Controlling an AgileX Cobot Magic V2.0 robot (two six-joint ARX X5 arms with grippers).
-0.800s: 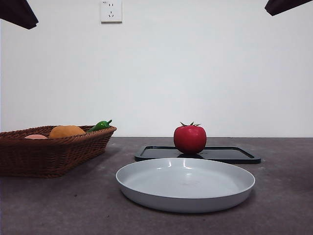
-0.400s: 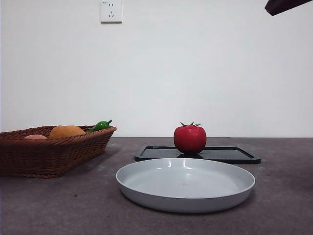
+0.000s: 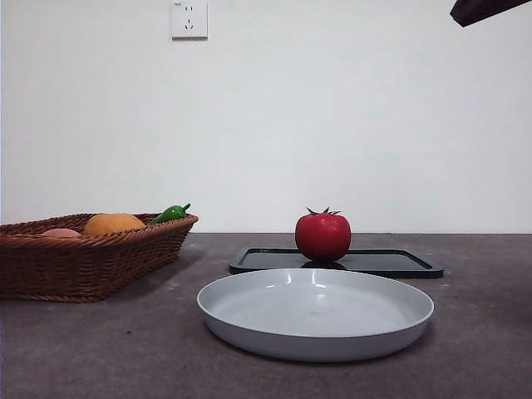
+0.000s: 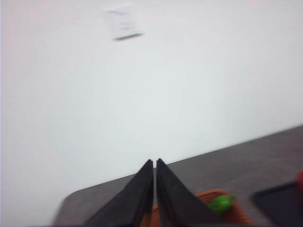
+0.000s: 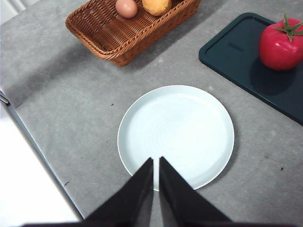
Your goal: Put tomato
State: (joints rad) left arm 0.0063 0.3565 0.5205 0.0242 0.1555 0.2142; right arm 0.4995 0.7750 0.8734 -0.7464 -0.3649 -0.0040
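Desk: the grey, speckled desk (image 3: 100,349) carries every item.
Basket: a brown woven wicker basket (image 3: 91,258) stands at one side, holding a round orange fruit (image 3: 114,223), a pale pinkish egg-shaped piece (image 5: 126,7) and a small green pepper (image 3: 170,213) at its rim.
Plate: a round, shallow pale-grey plate (image 3: 249,328) lies nearest the front camera, with nothing on it.
Tray: a flat, dark rectangular tray (image 3: 391,263) lies just behind the plate.
Tomato: the glossy red tomato with a dark green calyx (image 3: 322,235) sits upright on the tray, apart from the plate.
Right tool: the right tool (image 5: 155,163) hangs high over the plate's near edge, its two black jaws pressed together on nothing.
Left tool: the left tool (image 4: 154,165) is raised above the basket, pointing at the white wall, jaws closed and empty; this view is blurred.
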